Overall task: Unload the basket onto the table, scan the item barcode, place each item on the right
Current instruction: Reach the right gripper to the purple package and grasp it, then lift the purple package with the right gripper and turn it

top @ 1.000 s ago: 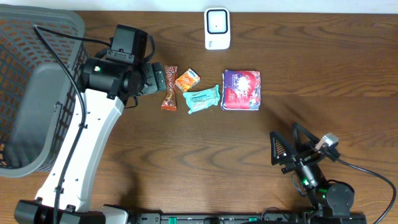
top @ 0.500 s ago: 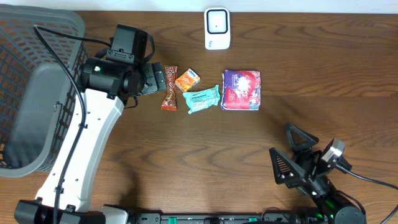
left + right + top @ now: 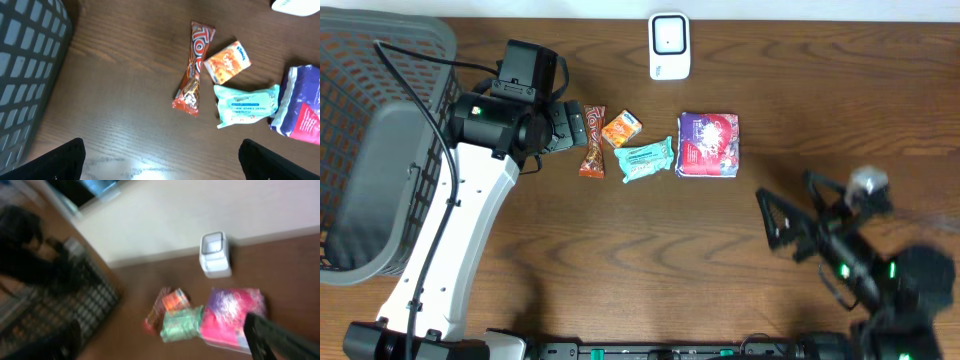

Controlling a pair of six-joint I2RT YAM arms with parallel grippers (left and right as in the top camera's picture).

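Four items lie in a row at mid-table: a red-brown candy bar (image 3: 592,142) (image 3: 194,67), a small orange box (image 3: 621,128) (image 3: 227,61), a teal tissue pack (image 3: 647,158) (image 3: 247,104) and a purple-pink pack (image 3: 708,145) (image 3: 300,107). The white scanner (image 3: 669,45) (image 3: 216,255) stands behind them at the far edge. My left gripper (image 3: 578,126) (image 3: 160,165) hovers open just left of the candy bar, holding nothing. At the front right, my right gripper (image 3: 786,200) (image 3: 165,345) is open and blurred, facing the items from a distance. No barcode is legible in any view.
A large grey mesh basket (image 3: 380,150) (image 3: 25,75) fills the table's left side, close beside the left arm. Bare wood lies between the item row and the right gripper. The right wrist view is motion-blurred.
The right arm has swung up from the front edge and away toward the right, its camera now facing the items. The left arm and the items have not moved.
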